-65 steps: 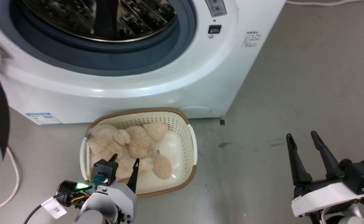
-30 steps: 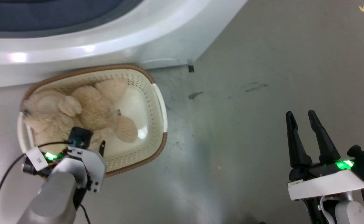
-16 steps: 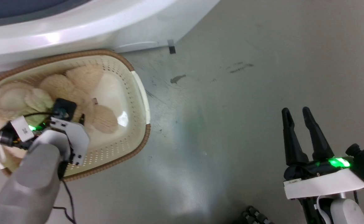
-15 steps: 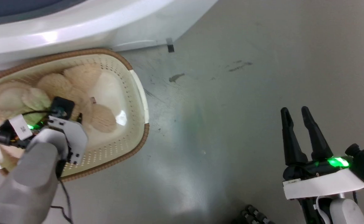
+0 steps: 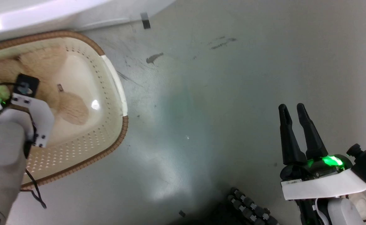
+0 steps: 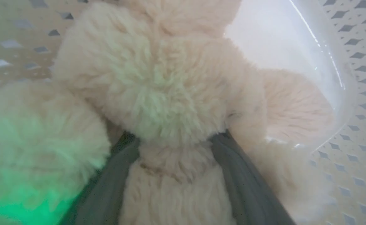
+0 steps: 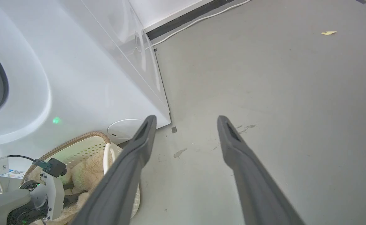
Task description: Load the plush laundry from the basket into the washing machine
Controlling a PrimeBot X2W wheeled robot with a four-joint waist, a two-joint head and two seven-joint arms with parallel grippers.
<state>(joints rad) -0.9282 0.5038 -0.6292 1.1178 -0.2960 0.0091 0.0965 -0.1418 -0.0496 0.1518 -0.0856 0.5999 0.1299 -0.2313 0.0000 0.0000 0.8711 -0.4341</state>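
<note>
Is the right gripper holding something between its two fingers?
No, the right gripper is open, with bare grey floor visible in the gap between its fingers.

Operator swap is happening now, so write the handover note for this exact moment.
Left gripper: down in the basket, straddling a fold of the plush laundry. It has not clamped yet.
Right gripper: open, holding nothing, over the floor to the basket's right.
The plush laundry lies in the basket, at the foot of the washing machine.
Done: left gripper placed at the plush laundry.
Left: secure the grip, lift, load it into the washing machine.
</note>
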